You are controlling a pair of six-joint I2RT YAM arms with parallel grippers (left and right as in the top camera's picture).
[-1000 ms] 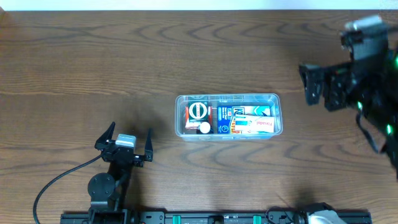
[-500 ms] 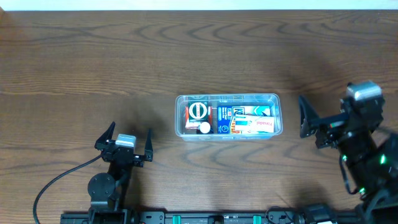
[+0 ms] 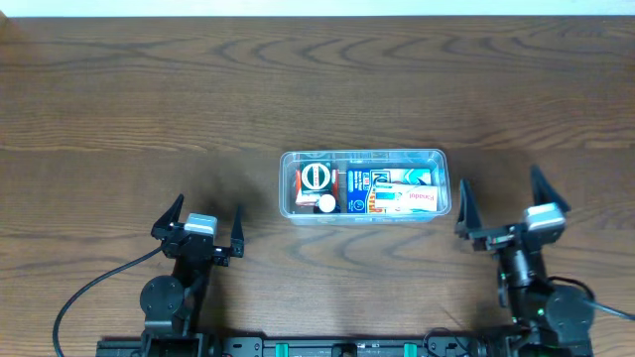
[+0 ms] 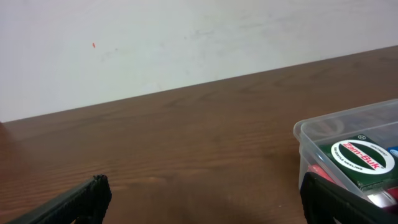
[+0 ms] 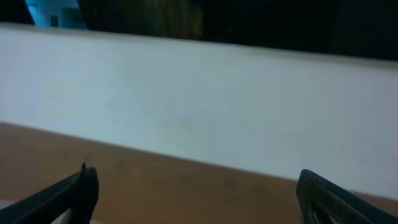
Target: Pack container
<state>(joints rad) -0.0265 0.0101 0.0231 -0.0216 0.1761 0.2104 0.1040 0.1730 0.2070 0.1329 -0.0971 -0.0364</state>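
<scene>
Right pincer (image 3: 501, 193) drops back to rest, spread wide, empty; left pincer (image 3: 208, 205) likewise released; container (image 3: 362, 153) on desk (image 3: 119, 119) between them, just left of right pincer, full; packing looks done.
</scene>
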